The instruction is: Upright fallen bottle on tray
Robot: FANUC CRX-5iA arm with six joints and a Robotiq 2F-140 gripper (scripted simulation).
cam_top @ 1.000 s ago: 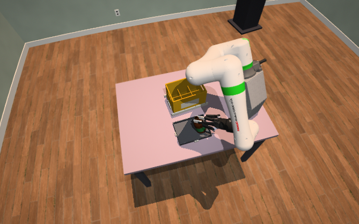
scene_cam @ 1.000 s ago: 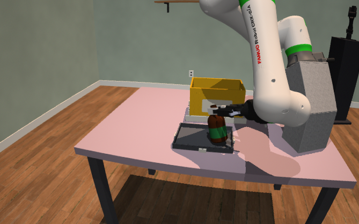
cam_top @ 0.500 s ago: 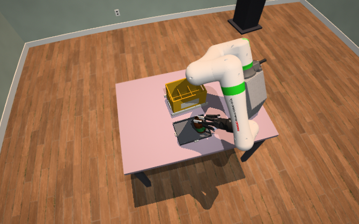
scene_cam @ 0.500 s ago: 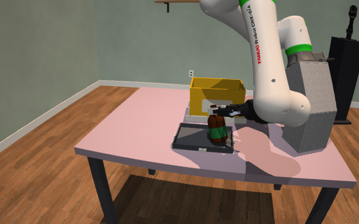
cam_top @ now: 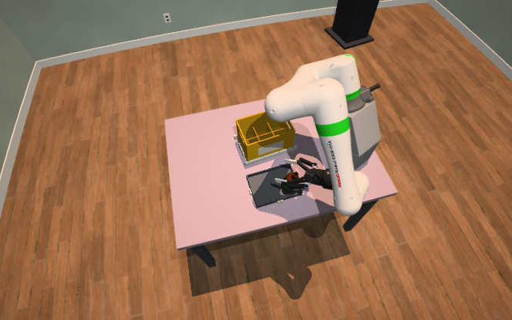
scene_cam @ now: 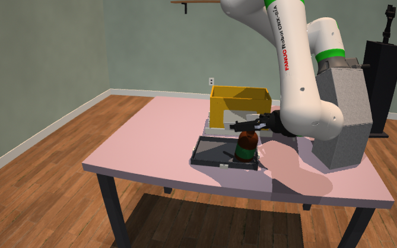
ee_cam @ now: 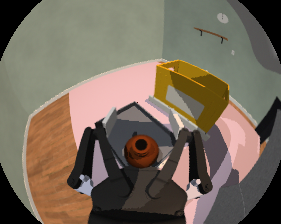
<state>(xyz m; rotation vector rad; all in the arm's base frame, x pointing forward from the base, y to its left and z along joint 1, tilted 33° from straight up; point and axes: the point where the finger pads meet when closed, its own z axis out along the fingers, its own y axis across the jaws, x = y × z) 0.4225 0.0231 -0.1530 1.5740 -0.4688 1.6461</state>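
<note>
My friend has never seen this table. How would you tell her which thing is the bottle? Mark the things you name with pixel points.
On the pink table (cam_top: 202, 178) (scene_cam: 150, 135) (ee_cam: 91, 85), look for the flat dark tray (cam_top: 265, 191) (scene_cam: 210, 150) (ee_cam: 128, 127). The bottle (cam_top: 291, 176) (scene_cam: 245, 146) (ee_cam: 142, 155) is at one end of it, near the open gripper (cam_top: 280, 171) (scene_cam: 243, 121) (ee_cam: 142, 113). It's the round, brown one with a green band, unlike the boxy yellow crate (cam_top: 249, 148) (scene_cam: 217, 112) (ee_cam: 163, 87).

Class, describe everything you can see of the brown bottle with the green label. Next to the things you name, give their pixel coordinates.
The brown bottle with the green label (cam_top: 291, 175) (scene_cam: 247, 142) (ee_cam: 141, 160) looks glassy, with rounded shoulders and a short, open-mouthed neck. Its base is on the dark grey rectangular tray (cam_top: 265, 188) (scene_cam: 212, 150) (ee_cam: 123, 128), and it leans slightly toward the arm. The open black gripper (cam_top: 285, 171) (scene_cam: 241, 121) (ee_cam: 142, 113) is not holding it; whether they touch is unclear.
</note>
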